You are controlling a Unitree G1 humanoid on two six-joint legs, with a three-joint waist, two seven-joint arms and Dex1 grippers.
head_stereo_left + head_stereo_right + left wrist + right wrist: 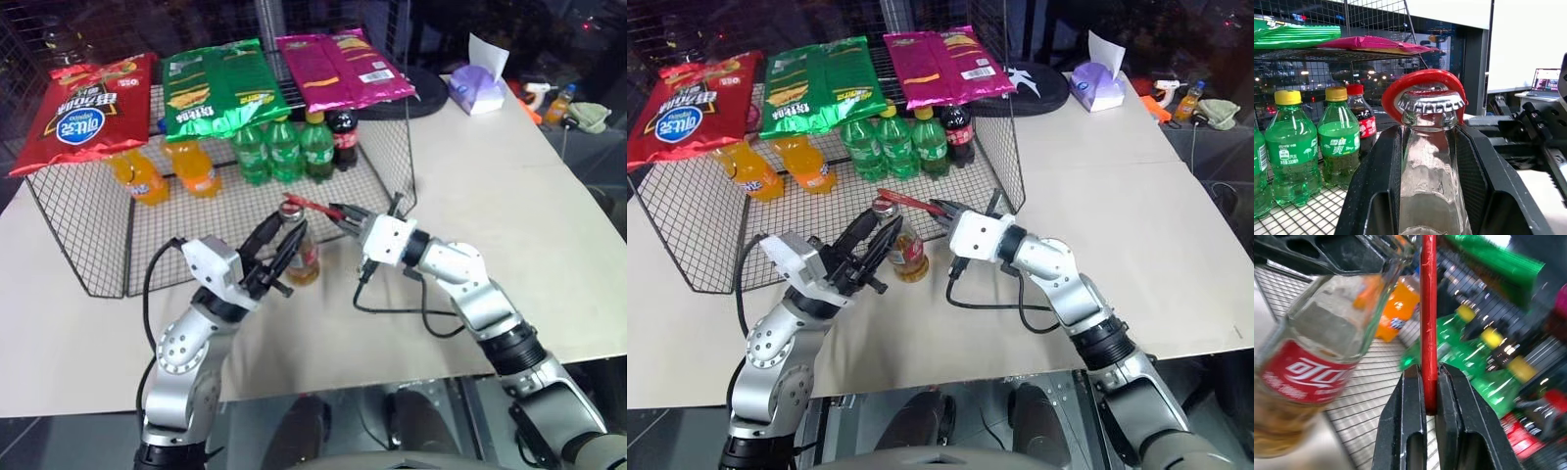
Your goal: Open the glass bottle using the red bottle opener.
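Here the glass bottle (302, 253) stands upright in the left tool (277, 257); the right tool (338, 212) clamps the red bottle opener (306, 204) level.

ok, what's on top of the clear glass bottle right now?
A crimped metal cap is on the clear glass bottle, with the ring head of the flat red bottle opener arching over and behind it. The cap hides whether the ring's lip is hooked under the far edge.
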